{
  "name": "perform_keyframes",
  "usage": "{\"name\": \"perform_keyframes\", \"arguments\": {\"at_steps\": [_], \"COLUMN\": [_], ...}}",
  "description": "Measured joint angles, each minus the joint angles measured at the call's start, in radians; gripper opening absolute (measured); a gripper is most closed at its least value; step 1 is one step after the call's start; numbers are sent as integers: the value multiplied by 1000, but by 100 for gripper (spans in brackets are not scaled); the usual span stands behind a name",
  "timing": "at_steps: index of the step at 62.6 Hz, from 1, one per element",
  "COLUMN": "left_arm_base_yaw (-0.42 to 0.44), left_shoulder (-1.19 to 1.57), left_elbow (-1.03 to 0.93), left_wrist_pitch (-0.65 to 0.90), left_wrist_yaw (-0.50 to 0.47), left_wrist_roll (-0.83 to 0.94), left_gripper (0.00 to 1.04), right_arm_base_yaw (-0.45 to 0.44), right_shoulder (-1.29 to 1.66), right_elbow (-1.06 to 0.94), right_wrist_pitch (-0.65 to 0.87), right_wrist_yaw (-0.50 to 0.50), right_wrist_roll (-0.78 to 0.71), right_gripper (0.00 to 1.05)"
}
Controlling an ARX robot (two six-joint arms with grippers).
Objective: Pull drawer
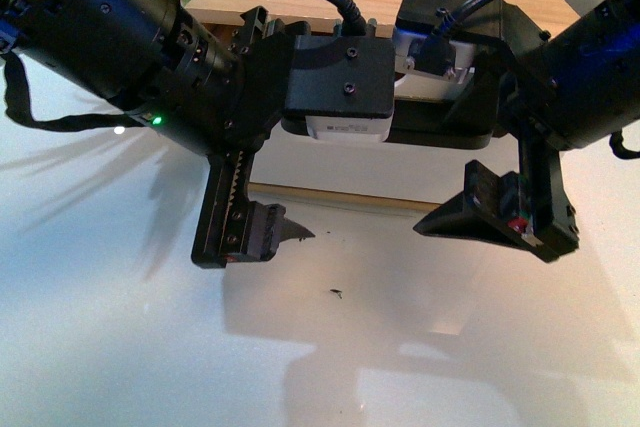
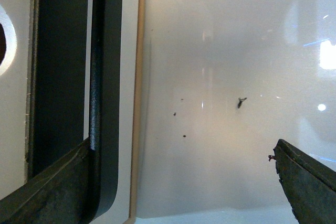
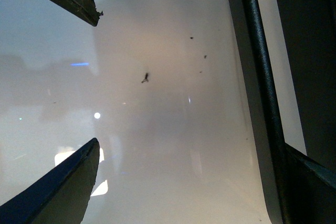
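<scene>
Honestly, the drawer (image 1: 350, 172) is seen dead ahead, just beyond the left gripper (image 2: 181, 148) and right gripper (image 3: 97, 80), both spread empty, probably stiff and weighty, best grabbed by its bar handle (image 2: 97, 77).

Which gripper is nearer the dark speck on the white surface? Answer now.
Left, narrowly. The left gripper has its free finger just beside the speck; the right gripper has its free finger farther off, opposite.

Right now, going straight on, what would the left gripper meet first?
Probably the glossy white surface between the open jaws of the left gripper, though depth is unclear; one finger sits beside the black bar handle of the drawer.
</scene>
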Motion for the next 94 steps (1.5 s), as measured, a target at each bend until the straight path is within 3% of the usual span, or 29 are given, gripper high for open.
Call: {"name": "perform_keyframes", "arguments": {"at_steps": [23,35,46,64,71,79,86,94], "left_arm_base_yaw": [-19,-32,-37,-25,26,83,118,148], "left_shoulder": [-121,-173,-236,-445,-609,-774,-991,-1212], "left_elbow": [-155,-237,-319,-473,-581,-673,-775,-860], "left_wrist_pitch": [12,107,247,570,743,780,688,549], "left_wrist_yaw": [9,19,75,53,-72,-237,-355,-424], "left_wrist_roll": [-1,-62,-225,-555,-741,-892,-1062,-1169], "left_gripper": [97,97,97,97,97,97,97,97], "right_arm_base_yaw": [50,65,66,51,40,14,-20,-51], "right_shoulder": [-111,-159,-231,-460,-622,-789,-995,-1199], "right_elbow": [-142,-209,-258,-378,-499,-629,-776,-868], "right_wrist_pitch": [27,116,203,339,477,594,621,581], "right_wrist_yaw": [-16,-36,-51,-4,97,226,355,461], "right_wrist_roll": [35,127,225,375,503,653,801,899], "right_gripper": [96,96,96,96,96,96,96,96]}}
